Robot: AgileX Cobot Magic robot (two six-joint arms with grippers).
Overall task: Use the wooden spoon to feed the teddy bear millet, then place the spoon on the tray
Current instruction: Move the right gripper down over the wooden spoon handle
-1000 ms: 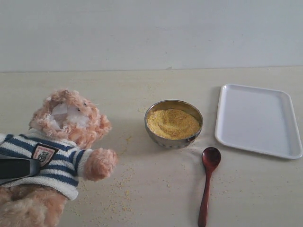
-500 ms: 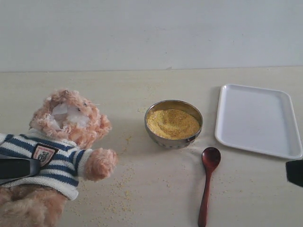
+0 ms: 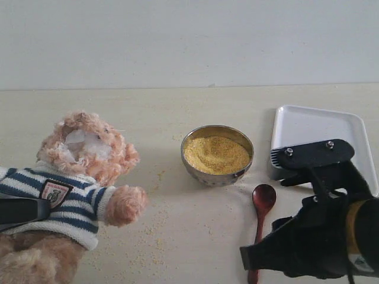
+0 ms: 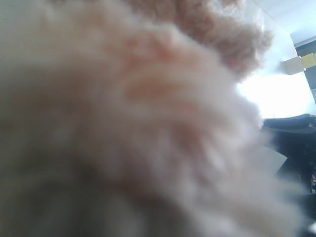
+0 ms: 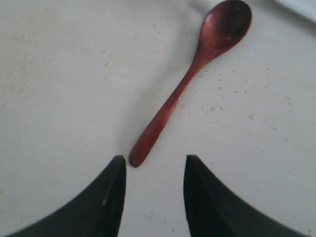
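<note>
Exterior view: the left tool (image 3: 23, 210) lay against the teddy bear (image 3: 83, 177), seemingly steadying it. The wooden spoon (image 3: 263, 198) lay on the table (image 3: 177, 236) near the millet (image 3: 216, 154) and tray (image 3: 314, 127). Left wrist view: only fur, so its grip was unclear. Right wrist view: the right tool (image 5: 154, 160) gaped at the handle's end, poised to grasp.

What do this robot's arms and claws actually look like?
The right arm is bulky matte black, with two silver screws on a top bracket, a yellow band and a white label. The right gripper has two black, curved, tapering fingers. The left gripper shows as a flat dark bar.
</note>
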